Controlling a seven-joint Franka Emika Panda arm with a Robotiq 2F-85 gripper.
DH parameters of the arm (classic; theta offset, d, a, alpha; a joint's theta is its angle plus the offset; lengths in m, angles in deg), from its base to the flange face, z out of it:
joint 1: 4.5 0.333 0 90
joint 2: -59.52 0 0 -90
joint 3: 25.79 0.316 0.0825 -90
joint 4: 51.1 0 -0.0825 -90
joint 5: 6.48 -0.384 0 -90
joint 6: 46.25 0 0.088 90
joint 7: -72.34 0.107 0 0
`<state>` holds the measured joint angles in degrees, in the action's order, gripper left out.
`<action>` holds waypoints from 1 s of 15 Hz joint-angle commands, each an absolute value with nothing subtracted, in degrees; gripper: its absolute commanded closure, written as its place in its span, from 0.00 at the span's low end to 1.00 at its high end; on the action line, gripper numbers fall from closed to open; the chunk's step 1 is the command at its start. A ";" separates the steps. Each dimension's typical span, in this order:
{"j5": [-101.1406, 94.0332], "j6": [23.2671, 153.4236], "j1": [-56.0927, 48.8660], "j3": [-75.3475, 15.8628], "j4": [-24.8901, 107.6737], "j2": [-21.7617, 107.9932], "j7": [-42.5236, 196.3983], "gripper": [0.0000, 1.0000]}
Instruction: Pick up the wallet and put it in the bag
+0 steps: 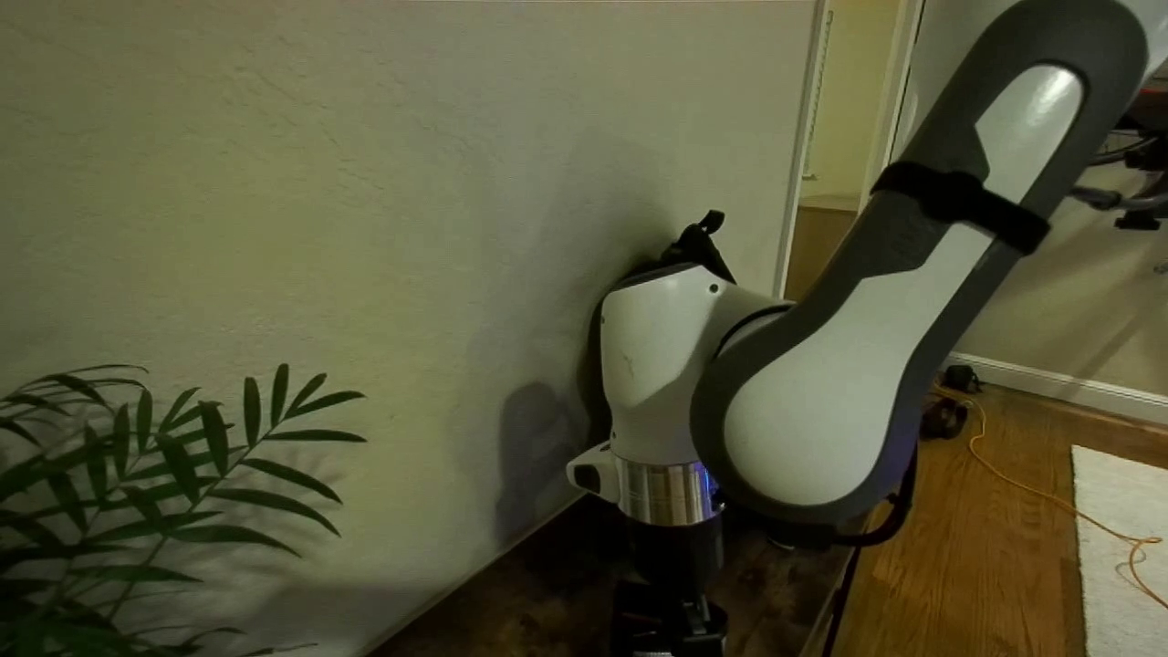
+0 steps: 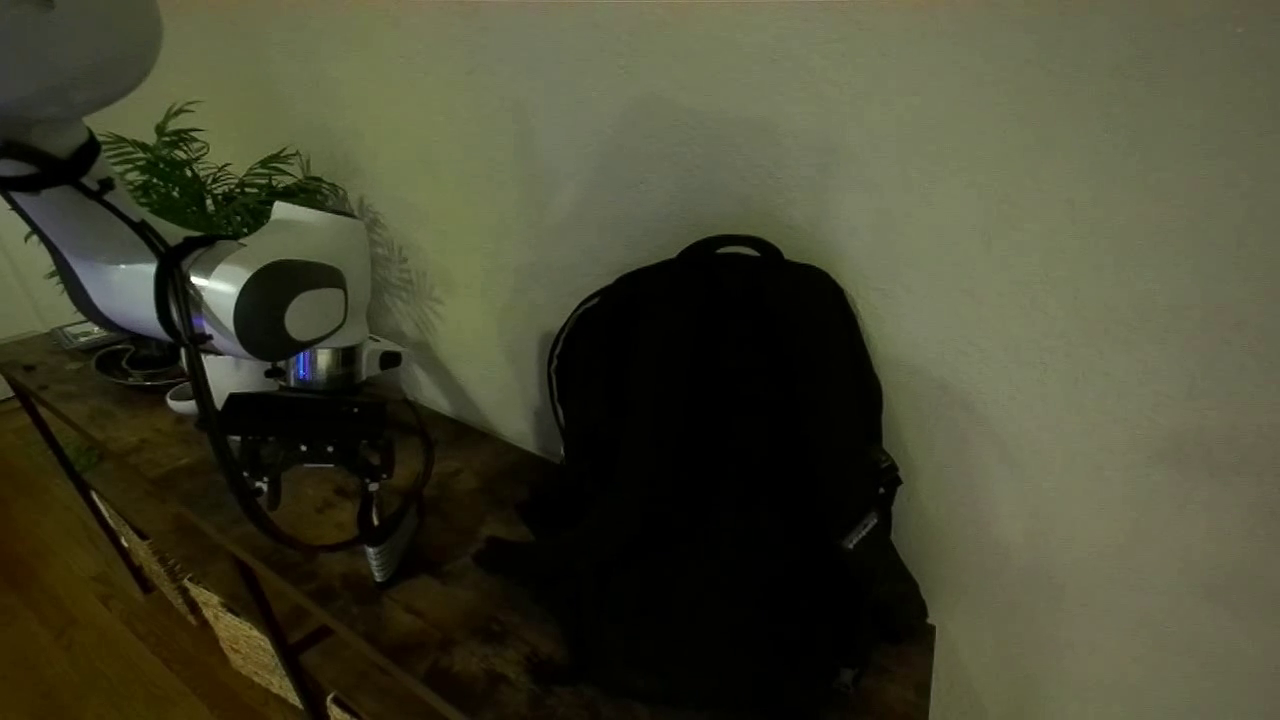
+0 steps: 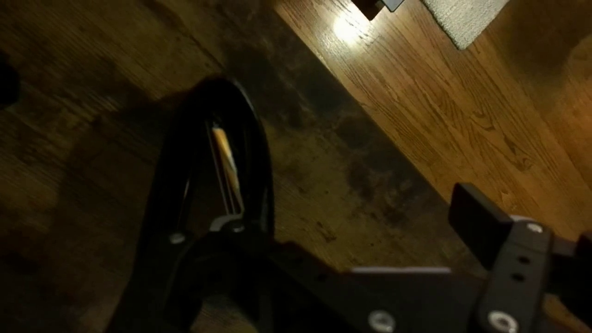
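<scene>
The wallet (image 2: 388, 555) is dark with pale streaks on its edge and stands upright on the wooden table, partly behind a hanging cable. In the wrist view the wallet (image 3: 264, 152) looks like a dark rounded loop, with pale and orange streaks inside. My gripper (image 3: 354, 226) is open; its left-hand finger overlaps the wallet's gap, and its right-hand finger stands well apart. I cannot tell whether that finger touches it. The gripper (image 2: 320, 505) points down. The black bag (image 2: 720, 430) stands against the wall, right of the gripper; in an exterior view the arm hides most of the bag (image 1: 695, 248).
The wooden table (image 2: 470, 640) runs along the wall, its front edge dropping to the floor (image 3: 462, 115). A leafy plant (image 1: 182, 474) stands by the wall. A white cup (image 2: 182, 398) and a dish (image 2: 140, 370) sit behind the arm. A black cable loop (image 2: 290, 540) hangs beside the gripper.
</scene>
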<state>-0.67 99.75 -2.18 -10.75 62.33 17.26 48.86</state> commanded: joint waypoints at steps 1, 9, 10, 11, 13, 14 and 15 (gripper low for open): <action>-1.46 101.79 -2.25 -10.50 67.18 21.25 49.58 0.00; -0.49 103.99 -1.31 -10.97 67.80 22.95 50.07 0.00; -0.33 104.41 -1.19 -11.03 67.71 23.21 50.06 0.00; -0.33 104.68 -1.22 -10.96 67.61 23.42 49.96 0.00; -0.11 105.34 -0.92 -11.23 67.55 24.09 50.15 0.00; 0.02 105.74 -0.78 -11.38 67.56 24.39 50.25 0.00; 0.33 106.34 -0.50 -11.76 67.60 24.75 50.57 0.00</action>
